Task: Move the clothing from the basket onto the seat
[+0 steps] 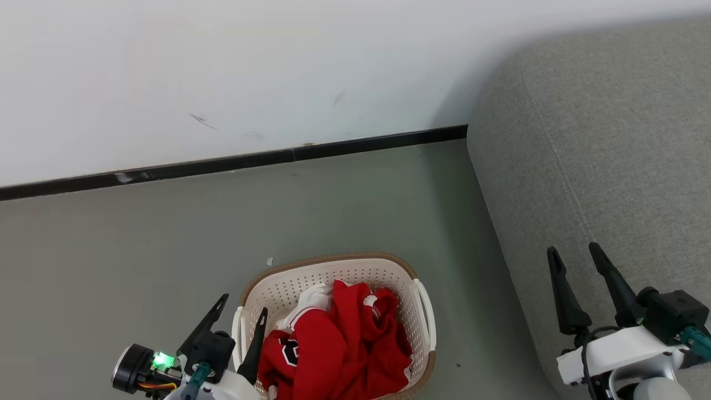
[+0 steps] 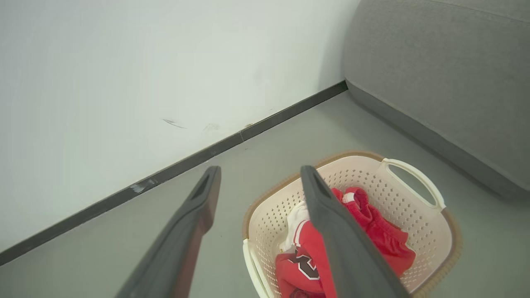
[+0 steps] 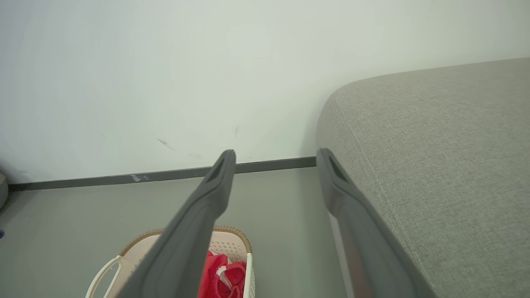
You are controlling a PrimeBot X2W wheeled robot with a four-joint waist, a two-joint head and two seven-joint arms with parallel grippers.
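clothing [image 1: 339, 344] heaped in basket [image 1: 355, 275] on floor [image 1: 139, 250], beside seat [image 1: 611, 139] | left jaws wide, empty, straddling basket's rim (right jaws likewise, by seat) | next, I reckon: dip left into heap, pinch a thick fold

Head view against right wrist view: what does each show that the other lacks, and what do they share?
Head view, not right wrist: the left end effector, open near the basket's left side, a green light on its wrist, and the clothing's white patch and lettering. Right wrist, not head: a rounded grey shape at the left edge by the baseboard, too cropped to identify. Both: the right end effector, open, the sofa, the basket with red clothing inside, floor, wall.
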